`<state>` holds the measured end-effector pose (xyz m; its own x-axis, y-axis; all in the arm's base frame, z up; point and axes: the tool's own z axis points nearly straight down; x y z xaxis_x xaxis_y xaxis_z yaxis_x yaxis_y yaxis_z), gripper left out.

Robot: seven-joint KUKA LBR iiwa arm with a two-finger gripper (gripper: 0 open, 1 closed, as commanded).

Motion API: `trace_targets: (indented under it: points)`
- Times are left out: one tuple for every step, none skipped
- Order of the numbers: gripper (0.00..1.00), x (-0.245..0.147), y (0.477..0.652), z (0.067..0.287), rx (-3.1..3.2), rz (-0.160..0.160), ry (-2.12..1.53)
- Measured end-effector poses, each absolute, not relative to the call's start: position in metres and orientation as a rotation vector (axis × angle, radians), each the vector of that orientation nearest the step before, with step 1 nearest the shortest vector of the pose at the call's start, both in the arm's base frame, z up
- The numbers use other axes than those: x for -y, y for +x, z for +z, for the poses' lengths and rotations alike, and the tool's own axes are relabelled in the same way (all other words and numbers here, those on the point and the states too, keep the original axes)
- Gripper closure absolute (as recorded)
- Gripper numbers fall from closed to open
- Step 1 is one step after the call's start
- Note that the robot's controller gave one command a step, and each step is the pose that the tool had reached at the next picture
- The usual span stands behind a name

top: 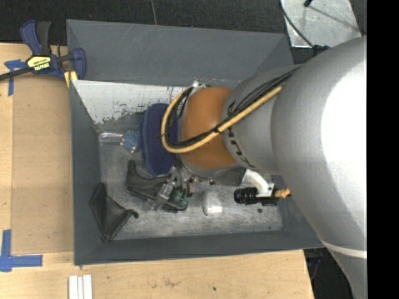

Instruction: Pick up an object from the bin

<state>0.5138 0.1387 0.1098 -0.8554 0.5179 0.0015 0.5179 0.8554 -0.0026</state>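
My gripper (175,192) is low in the middle of the bin, under the orange cover, with its tip down at the bin floor. It stands against the right end of a black angular piece (141,185) that lies just to its left. A rounded dark blue thing (156,141) stands right behind it, partly hidden by the arm. A small white block (212,205) lies on the floor just to the right of the gripper.
A black folded wedge (109,212) rests in the front left corner. A white piece with a black cylinder (254,192) lies at the right, under the arm. A clear plastic bit (117,139) lies at the back left. The arm covers the bin's right half.
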Motion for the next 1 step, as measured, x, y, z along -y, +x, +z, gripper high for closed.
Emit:
trace_targets:
  points:
    - [1.0, -0.1378, 0.5131, 0.1565, 3.025, 0.003, -0.842]
